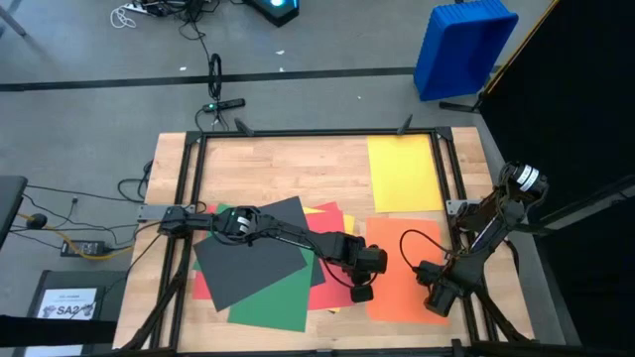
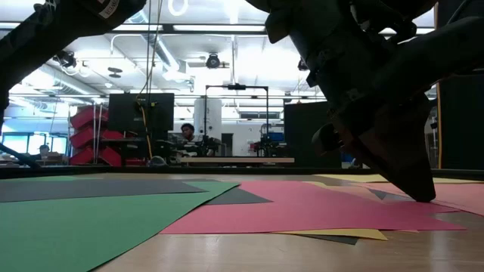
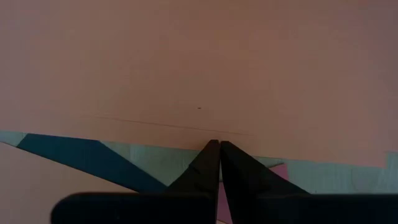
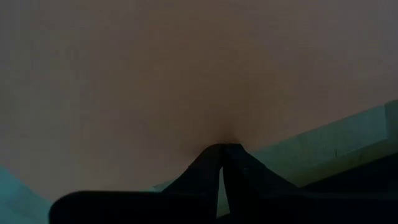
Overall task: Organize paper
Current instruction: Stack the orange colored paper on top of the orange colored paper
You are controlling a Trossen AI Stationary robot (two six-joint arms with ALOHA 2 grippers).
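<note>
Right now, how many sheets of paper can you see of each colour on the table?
Counted from the high view; sheets hidden under others may be missed.
Yellow: 2, the yellow sheet lying apart and a yellow edge in the pile
Orange: 1, the orange sheet
Red: 2, one at the pile's left and one at its right
Green: 2, the large green sheet and green edges at the pile's left
Dark grey: 2, the dark grey sheet on top and one under the large green sheet
Total: 9

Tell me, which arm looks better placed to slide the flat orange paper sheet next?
Probably the right. The right gripper, shut, rests on the flat orange paper sheet near its outer corner. The left gripper, also shut, sits at that sheet's inner edge, beside the overlapping red, green and dark grey paper pile.
</note>
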